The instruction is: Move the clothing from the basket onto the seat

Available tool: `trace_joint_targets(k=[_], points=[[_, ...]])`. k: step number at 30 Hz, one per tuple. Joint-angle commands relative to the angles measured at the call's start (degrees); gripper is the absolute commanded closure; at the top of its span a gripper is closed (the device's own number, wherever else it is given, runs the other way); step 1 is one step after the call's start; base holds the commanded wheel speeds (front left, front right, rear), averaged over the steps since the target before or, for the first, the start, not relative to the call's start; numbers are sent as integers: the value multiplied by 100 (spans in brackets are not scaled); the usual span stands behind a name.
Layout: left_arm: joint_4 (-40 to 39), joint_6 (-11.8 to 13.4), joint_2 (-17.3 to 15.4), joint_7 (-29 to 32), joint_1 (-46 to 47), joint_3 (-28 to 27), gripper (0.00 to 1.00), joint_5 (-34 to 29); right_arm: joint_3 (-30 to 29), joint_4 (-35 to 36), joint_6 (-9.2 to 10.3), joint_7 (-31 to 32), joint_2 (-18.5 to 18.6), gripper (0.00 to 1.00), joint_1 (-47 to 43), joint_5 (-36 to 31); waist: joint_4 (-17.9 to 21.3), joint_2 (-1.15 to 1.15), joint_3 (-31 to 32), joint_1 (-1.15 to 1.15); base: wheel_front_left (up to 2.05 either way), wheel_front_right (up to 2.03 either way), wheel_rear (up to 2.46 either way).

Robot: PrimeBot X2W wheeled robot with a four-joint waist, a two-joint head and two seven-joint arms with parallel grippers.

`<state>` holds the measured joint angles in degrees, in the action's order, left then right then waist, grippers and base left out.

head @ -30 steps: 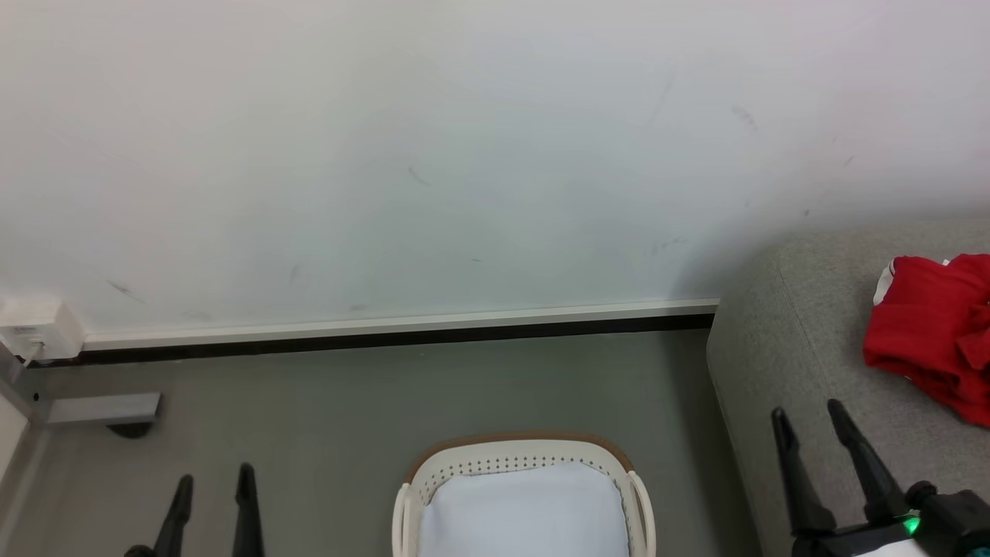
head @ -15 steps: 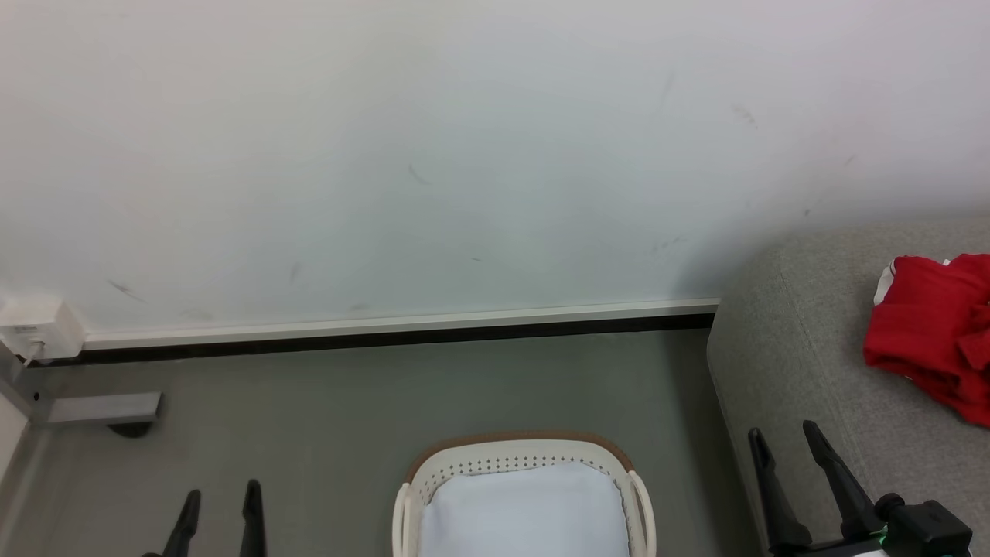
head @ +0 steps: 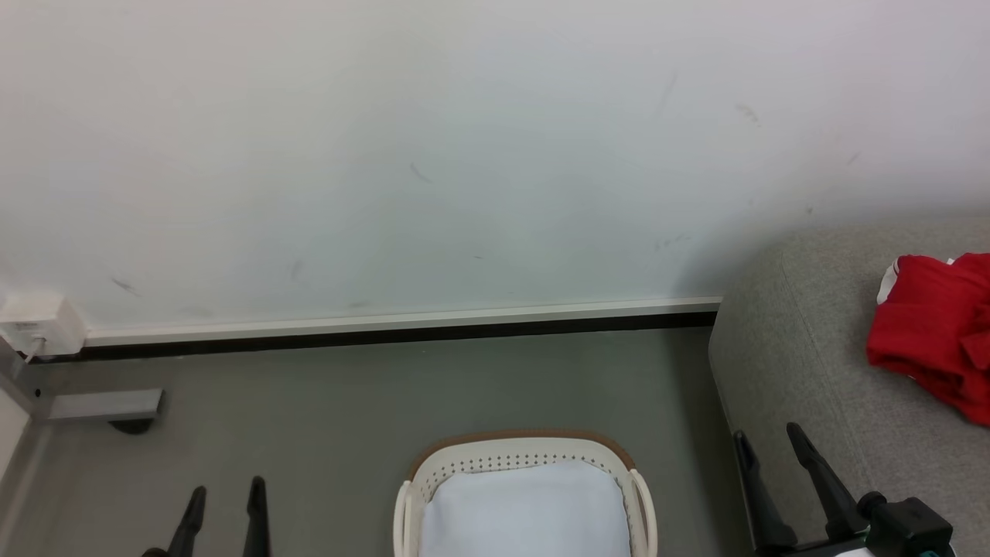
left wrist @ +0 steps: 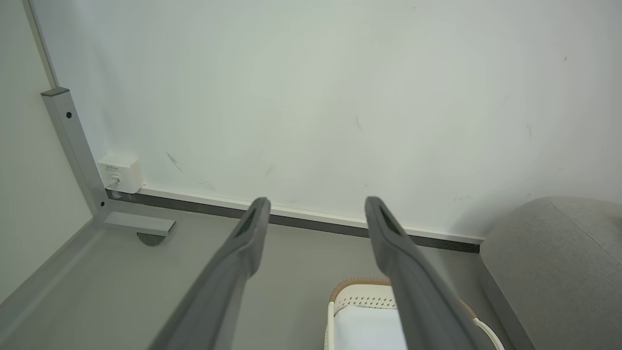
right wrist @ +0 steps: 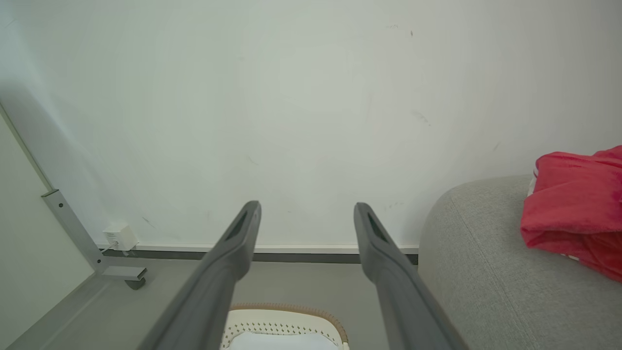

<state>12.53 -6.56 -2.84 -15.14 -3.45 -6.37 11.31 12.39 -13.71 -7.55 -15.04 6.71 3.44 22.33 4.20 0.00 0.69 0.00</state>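
Observation:
The white basket [head: 464,463] with its brown rim stands on the floor at the bottom centre, and only its white liner [head: 526,507] shows inside. Crumpled red clothing [head: 932,336] lies on the grey seat [head: 781,348] at the right edge. My left gripper [head: 224,495] is open at the lower left, away from the basket. My right gripper [head: 767,437] is open at the lower right, in front of the seat's corner, with nothing between its fingers. The right wrist view shows the clothing [right wrist: 573,209], the seat [right wrist: 476,272] and the basket [right wrist: 284,316]; the left wrist view shows the basket [left wrist: 357,294].
A white wall with a dark baseboard [head: 387,336] runs behind the basket. A grey metal frame foot [head: 104,406] and a white wall box [head: 39,321] sit at the left. Bare grey floor [head: 348,402] lies between wall and basket.
My right gripper has drawn back down and to the left, away from the red clothing. My left gripper has sunk slightly lower. The clothing and basket stay put.

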Motion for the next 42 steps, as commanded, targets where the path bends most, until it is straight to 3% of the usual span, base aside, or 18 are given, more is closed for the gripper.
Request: trace_joint_targets(k=[1,8,9,12,42], points=[[20,-12,-14,0,46,-13,0,27,-2,-26,13,-18,-11,0,67,51,1,0,-3,0,0,0,0],[109,-28,-14,0,78,-26,0,94,-27,24,13,-18,-18,0,94,30,22,0,-18,0,0,0,0],[107,-7,1,2,35,-18,100,60,-10,13,0,1,-7,100,11,5,21,0,-19,0,0,0,0],[265,-5,44,16,-18,-20,100,81,17,-120,-1,24,-14,100,-88,26,21,0,-20,0,0,0,0],[209,-31,19,805,376,-21,100,3015,-572,-85,2,711,-57,100,85,2681,-85,0,-31,0,0,0,0]])
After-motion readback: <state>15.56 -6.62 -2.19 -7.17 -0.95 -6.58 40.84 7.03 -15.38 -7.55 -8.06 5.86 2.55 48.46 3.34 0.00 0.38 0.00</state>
